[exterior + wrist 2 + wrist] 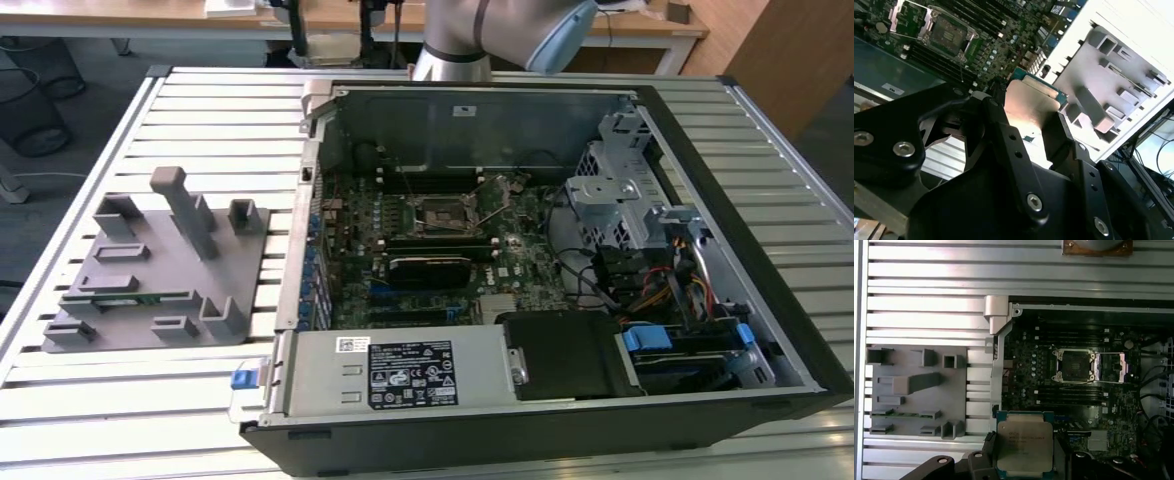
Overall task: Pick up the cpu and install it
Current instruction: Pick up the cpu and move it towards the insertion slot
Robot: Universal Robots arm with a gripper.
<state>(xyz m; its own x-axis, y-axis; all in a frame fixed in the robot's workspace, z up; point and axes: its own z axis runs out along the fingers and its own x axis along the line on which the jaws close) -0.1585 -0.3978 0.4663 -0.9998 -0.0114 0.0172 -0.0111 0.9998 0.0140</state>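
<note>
The cpu (pixel 1024 445), a flat square chip with a silvery metal top and a thin green rim, sits between my gripper's (pixel 1024 462) dark fingers, which are shut on its two sides. In the second wrist view the cpu (pixel 1031 107) shows as a bright plate between the black fingers (pixel 999 125) of the gripper (pixel 1029 132). It hangs high above the edge of the computer case, apart from the board. The dark metal-framed socket (pixel 1074 365) lies on the motherboard with its load plate (pixel 1111 366) swung open; it also shows in the exterior view as the socket (pixel 443 213).
The open computer case (pixel 747 200) lies on a slatted metal table (pixel 200 110). To the exterior view's left stands a grey fixture tray (pixel 147 270) with a green memory stick (pixel 127 297) in it. Cables and a drive cage (pixel 621 195) fill the case's other side. The arm (pixel 467 40) stands behind.
</note>
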